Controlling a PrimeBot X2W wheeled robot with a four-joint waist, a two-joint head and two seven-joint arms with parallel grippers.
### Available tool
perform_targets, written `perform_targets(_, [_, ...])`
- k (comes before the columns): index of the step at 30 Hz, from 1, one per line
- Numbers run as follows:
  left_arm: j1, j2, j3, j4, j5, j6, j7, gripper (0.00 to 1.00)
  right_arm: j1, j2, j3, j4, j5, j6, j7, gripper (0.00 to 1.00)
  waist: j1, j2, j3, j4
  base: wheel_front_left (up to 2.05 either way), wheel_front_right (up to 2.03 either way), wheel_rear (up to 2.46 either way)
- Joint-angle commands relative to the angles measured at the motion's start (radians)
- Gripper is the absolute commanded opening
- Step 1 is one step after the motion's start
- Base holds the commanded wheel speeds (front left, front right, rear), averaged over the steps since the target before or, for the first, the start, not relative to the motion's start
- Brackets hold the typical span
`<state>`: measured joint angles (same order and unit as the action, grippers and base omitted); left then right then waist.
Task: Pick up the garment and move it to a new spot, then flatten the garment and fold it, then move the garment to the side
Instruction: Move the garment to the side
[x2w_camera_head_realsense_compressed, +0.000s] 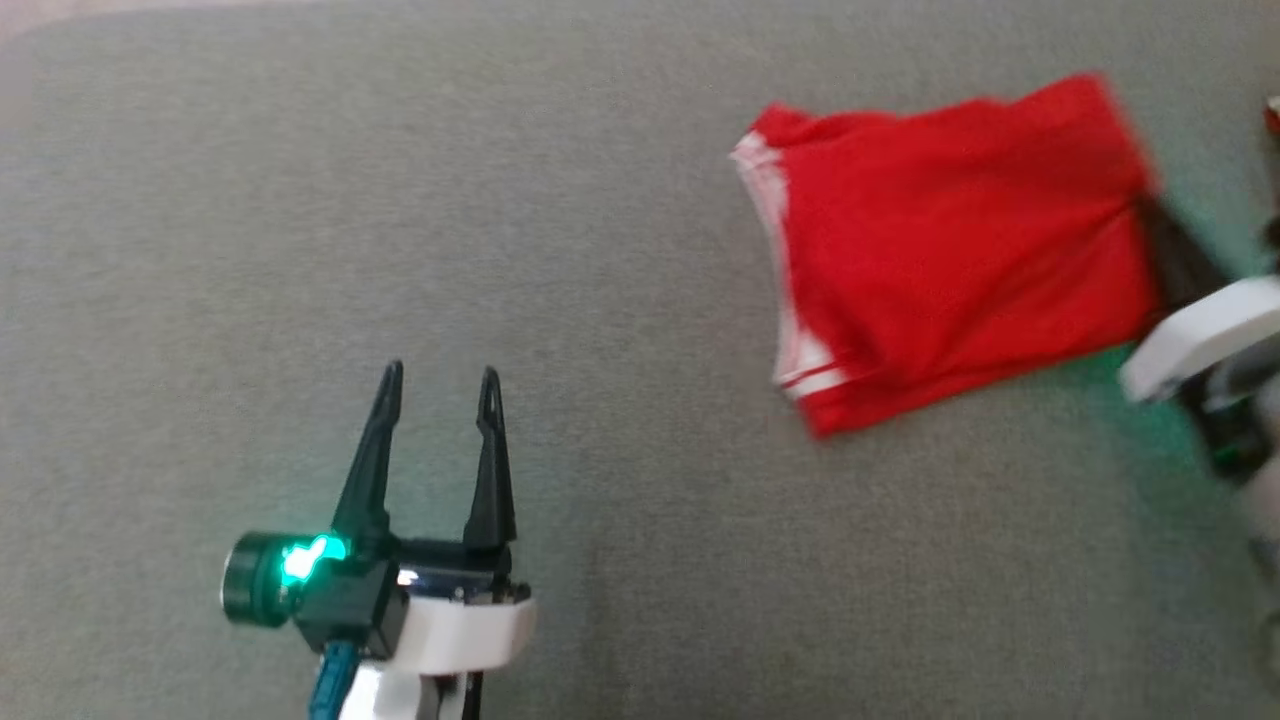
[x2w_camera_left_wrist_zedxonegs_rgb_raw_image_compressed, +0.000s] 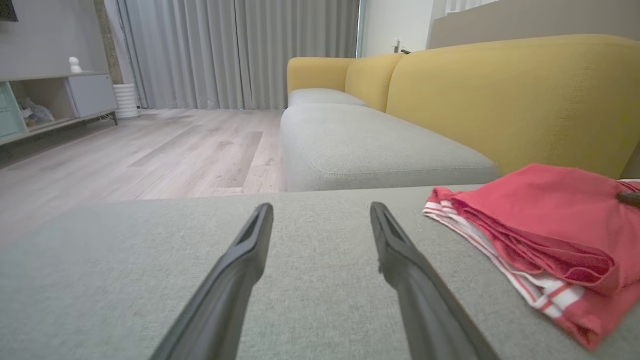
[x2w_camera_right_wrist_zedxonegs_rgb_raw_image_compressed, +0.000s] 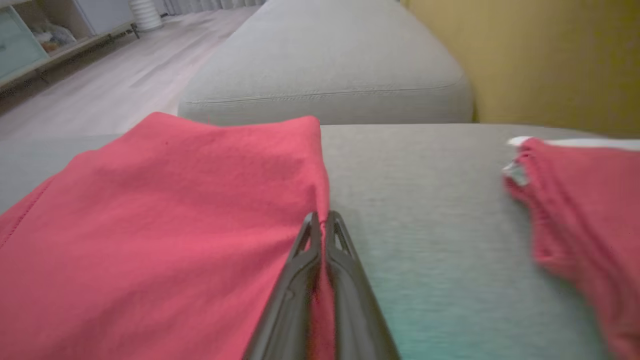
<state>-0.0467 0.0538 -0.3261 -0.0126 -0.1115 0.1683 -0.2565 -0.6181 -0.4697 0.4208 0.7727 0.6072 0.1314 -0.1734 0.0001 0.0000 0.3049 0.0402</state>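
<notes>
The folded red garment (x2w_camera_head_realsense_compressed: 960, 250) lay far right on the grey cushion (x2w_camera_head_realsense_compressed: 450, 180). The right gripper (x2w_camera_right_wrist_zedxonegs_rgb_raw_image_compressed: 322, 219), jaws closed, pinched its right edge; the left gripper (x2w_camera_head_realsense_compressed: 440, 385), jaws wide apart, held nothing.

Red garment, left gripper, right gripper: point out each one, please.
red garment (x2w_camera_head_realsense_compressed: 960, 250): head view, middle of the folded cloth.
left gripper (x2w_camera_head_realsense_compressed: 441, 372): head view, midway between its open fingertips.
right gripper (x2w_camera_right_wrist_zedxonegs_rgb_raw_image_compressed: 322, 216): right wrist view, between fingertips shut on the garment's edge.
</notes>
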Motion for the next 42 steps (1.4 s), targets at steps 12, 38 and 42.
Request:
perform_targets(12, [-0.115,-0.004,0.009,-0.041,0.022,0.009,-0.005,1.0,-0.069,-0.328,-0.165,-0.09,-0.108,-0.001,0.014,0.0,-0.0001,0.0,0.134,-0.082,0.0,0.0,0.0])
perform_targets(38, [-0.075,-0.004,0.034,0.053,0.014,-0.026,-0.005,1.0,0.277,0.087,-0.297,-0.255,-0.289,-0.001,0.007,1.0,-0.0001,0.0,-0.078,-0.012,0.0,0.0,0.0])
perform_targets(42, [-0.033,-0.004,0.053,0.063,0.001,-0.051,-0.005,1.0,0.337,0.154,-0.197,-0.234,-0.245,-0.001,-0.063,1.0,-0.0001,0.0,-0.159,0.0,0.0,0.0,0.0])
